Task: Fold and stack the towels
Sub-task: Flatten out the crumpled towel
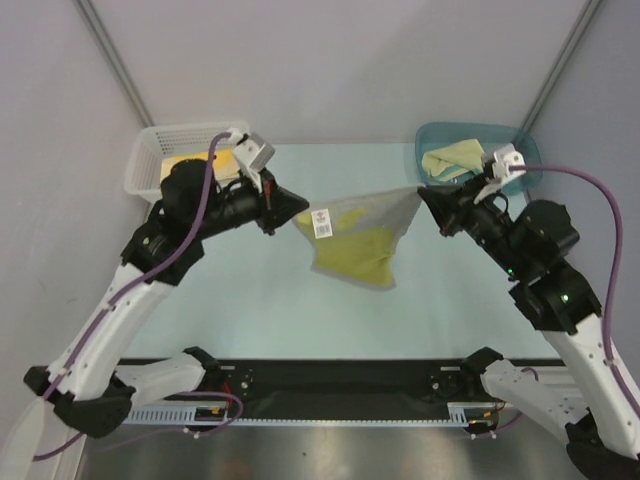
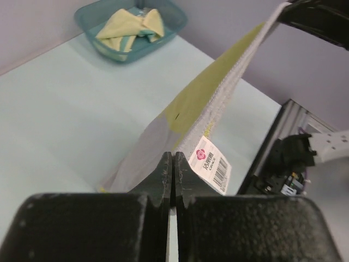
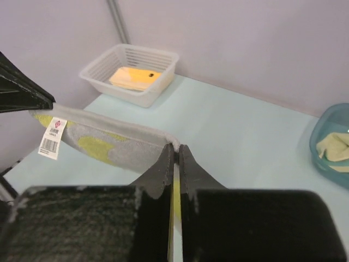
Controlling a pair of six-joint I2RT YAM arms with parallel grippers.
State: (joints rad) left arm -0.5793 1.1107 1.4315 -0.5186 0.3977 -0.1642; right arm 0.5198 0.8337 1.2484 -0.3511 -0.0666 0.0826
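Observation:
A grey and yellow towel [image 1: 358, 238] with a white barcode tag [image 1: 323, 222] hangs stretched in the air between my two grippers above the table. My left gripper [image 1: 297, 208] is shut on its left corner; the towel [image 2: 212, 98] runs away from the gripper [image 2: 173, 164] in the left wrist view. My right gripper [image 1: 424, 196] is shut on its right corner, and the towel [image 3: 103, 139] leaves the gripper [image 3: 174, 150] to the left. A crumpled pale yellow towel [image 1: 450, 157] lies in the teal bin [image 1: 524, 150].
A white basket [image 1: 150, 150] at the back left holds a folded yellow towel [image 3: 136, 78]. The teal bin [image 2: 174, 24] stands at the back right. A black rail [image 1: 340, 380] runs along the table's near edge.

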